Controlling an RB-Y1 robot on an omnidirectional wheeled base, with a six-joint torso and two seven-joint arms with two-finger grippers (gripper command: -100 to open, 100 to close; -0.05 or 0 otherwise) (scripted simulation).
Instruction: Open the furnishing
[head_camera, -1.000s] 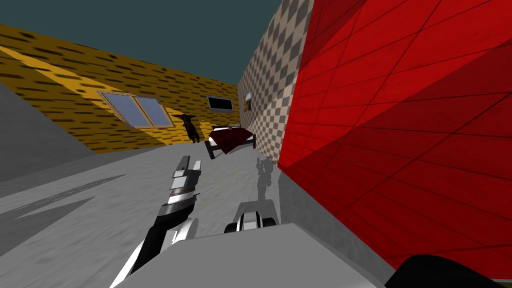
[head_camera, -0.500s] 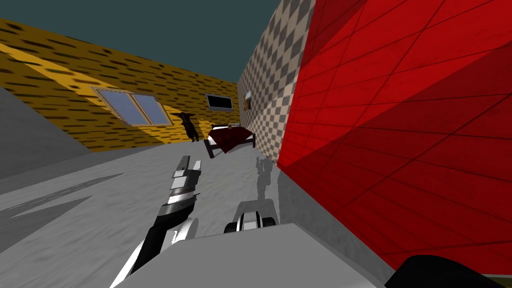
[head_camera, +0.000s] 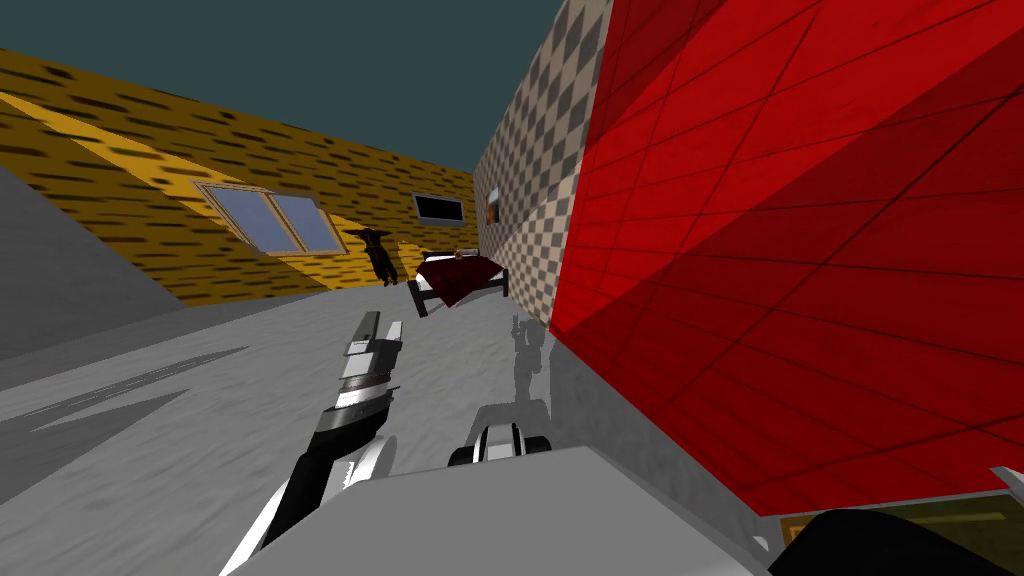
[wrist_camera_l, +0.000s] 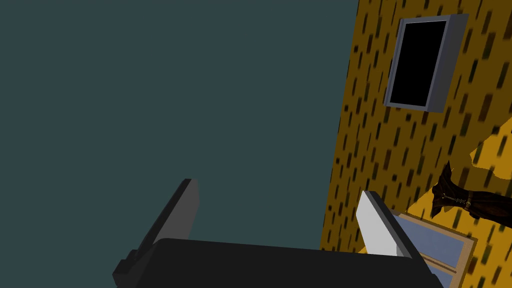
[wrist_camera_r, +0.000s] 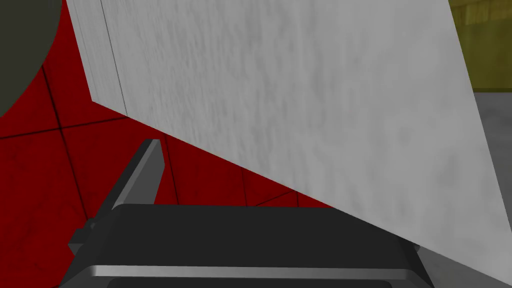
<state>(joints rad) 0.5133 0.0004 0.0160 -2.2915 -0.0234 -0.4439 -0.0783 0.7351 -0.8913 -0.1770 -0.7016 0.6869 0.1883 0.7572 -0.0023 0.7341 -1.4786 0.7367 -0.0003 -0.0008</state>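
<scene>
Whole head view has shifted a little since half a second ago, so that is my own move, not the room's. The big red tiled surface (head_camera: 800, 250) on my right now ends higher at the lower right of that view, uncovering an olive-green patch (head_camera: 930, 525) and a small white corner (head_camera: 1012, 482). Both arms sit as before. Task thing: best candidate is the flat light grey mottled panel (wrist_camera_r: 300, 100) in the right wrist view, with one thin straight seam near one edge; which piece of furniture it belongs to, cannot tell. It stands close ahead of the right gripper (head_camera: 527, 338), slanting across it, in front of the red tiles. Touching or not, cannot tell; whether that gripper is open or closed, cannot tell either. Left gripper (head_camera: 381, 328) hangs over the grey mottled floor (head_camera: 200, 420), on the side away from the red surface, both blade fingers spread wide with nothing between them. Counts at the far end of the room: one bed with a dark red cover (head_camera: 458, 278) by the beige-and-grey checkered wall (head_camera: 540, 150), and one small frame (head_camera: 494, 203) on that wall. On the yellow wall with dark dashes (head_camera: 150, 180): one two-pane window (head_camera: 275, 222), one dark rectangular panel in a grey frame (head_camera: 439, 208), and on the floor by it, one dark brown dog-like figure standing.
</scene>
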